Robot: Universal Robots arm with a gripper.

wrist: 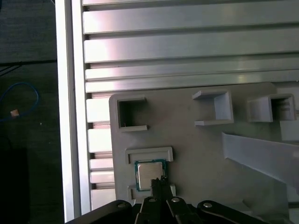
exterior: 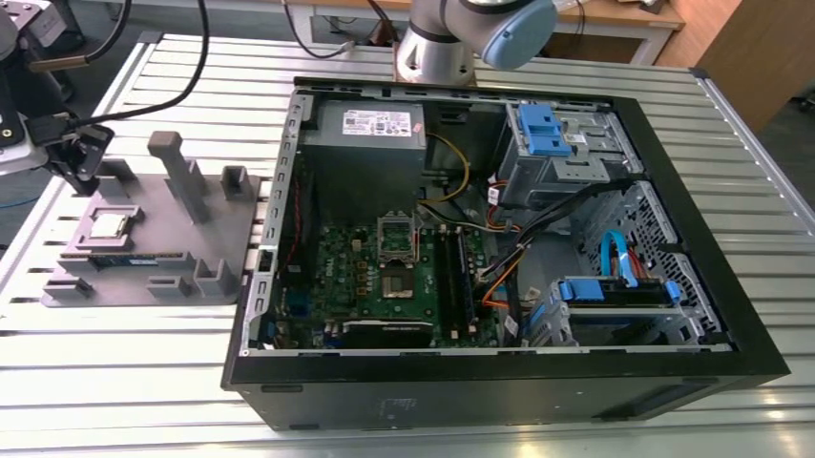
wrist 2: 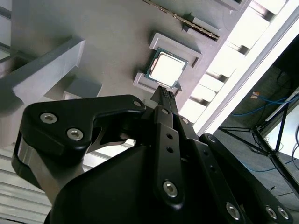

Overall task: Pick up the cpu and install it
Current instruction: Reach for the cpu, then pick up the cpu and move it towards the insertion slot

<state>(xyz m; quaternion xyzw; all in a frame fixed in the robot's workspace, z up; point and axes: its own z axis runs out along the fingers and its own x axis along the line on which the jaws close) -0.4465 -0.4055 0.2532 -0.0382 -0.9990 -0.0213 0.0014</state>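
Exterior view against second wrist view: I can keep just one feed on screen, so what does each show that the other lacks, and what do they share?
Exterior view's extras: the open computer case, its motherboard with the socket frame, and the arm's base behind the case. Second wrist view's extras: the gripper close up, with its black linkage and screws. Shared: the cpu lying in its pocket on the grey holder tray, the memory stick nearby, and the gripper near the cpu, not holding it.

Nothing can be read; the white label [exterior: 370,121] on the power supply [exterior: 382,142] bears print too small.
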